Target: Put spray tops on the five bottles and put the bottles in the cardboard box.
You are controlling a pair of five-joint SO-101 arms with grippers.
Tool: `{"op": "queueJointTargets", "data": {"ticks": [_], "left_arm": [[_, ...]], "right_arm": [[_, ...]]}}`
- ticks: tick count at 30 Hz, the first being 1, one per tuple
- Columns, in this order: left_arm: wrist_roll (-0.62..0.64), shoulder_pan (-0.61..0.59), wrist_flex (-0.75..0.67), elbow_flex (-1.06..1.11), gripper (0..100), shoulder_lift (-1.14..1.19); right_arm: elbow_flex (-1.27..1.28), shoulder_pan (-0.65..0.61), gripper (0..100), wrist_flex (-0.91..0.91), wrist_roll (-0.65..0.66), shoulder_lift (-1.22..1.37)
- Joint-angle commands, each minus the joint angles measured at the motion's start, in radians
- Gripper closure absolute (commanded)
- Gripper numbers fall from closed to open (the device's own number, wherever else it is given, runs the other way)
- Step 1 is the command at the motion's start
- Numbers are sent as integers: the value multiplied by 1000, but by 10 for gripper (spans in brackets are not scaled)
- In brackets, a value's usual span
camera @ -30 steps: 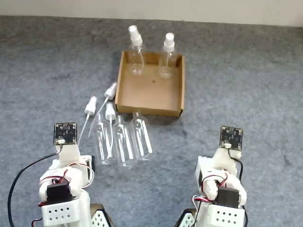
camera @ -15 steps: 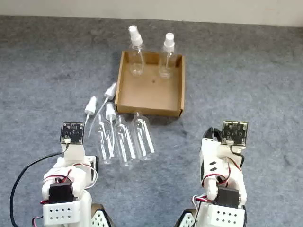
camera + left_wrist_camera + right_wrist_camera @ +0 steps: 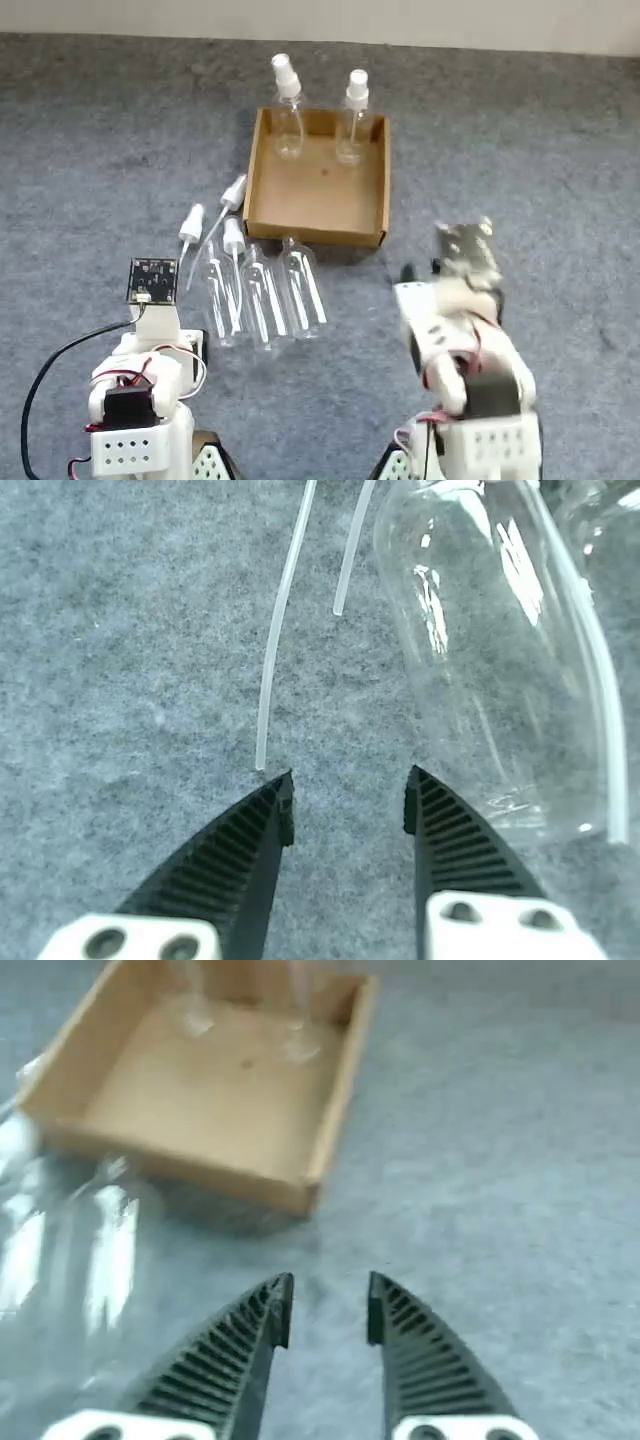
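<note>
The cardboard box (image 3: 266, 215) lies at the table's middle. Two capped bottles (image 3: 287, 110) (image 3: 353, 120) stand at its far side. Three uncapped clear bottles (image 3: 222, 295) (image 3: 260, 297) (image 3: 300, 285) lie side by side in front of the box. Three loose spray tops (image 3: 191, 222) (image 3: 233, 192) (image 3: 233, 235) lie at their necks. My left gripper (image 3: 348, 800) is open over the carpet, beside the leftmost bottle (image 3: 490, 650) and the dip tubes (image 3: 285, 610). My right gripper (image 3: 328, 1295) is open, empty, above the carpet before the box's near wall (image 3: 200, 1175).
Grey carpet covers the table. The left arm (image 3: 150, 300) sits at the near left, just left of the lying bottles. The right arm (image 3: 460, 270) stands raised at the near right, a little right of the box's near corner. A lying bottle (image 3: 70, 1260) shows beside the right gripper.
The right arm has lifted and swung forward and left toward the box's near right corner. The left arm edged right a second ago and has held still since.
</note>
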Motion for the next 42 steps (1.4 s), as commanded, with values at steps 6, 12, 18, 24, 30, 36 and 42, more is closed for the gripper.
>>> {"op": "queueJointTargets", "data": {"ticks": [6,12,18,24,30,36,42], "left_arm": [[5,13,5,19,841,-7],[5,13,5,19,841,-7],[5,12,5,19,842,-7],[5,12,5,19,842,-7],[5,12,5,19,842,-7],[5,12,5,19,842,-7],[5,12,6,19,842,-5]], "right_arm": [[-685,-361,774,242,-107,892],[-1020,-443,695,262,-184,1236],[-1193,-486,695,292,-198,1419],[-1188,-479,695,289,-241,1514],[-1187,-479,753,291,-247,1583],[-1138,-466,774,289,-245,1662],[-987,-403,903,272,-206,1540]]}}
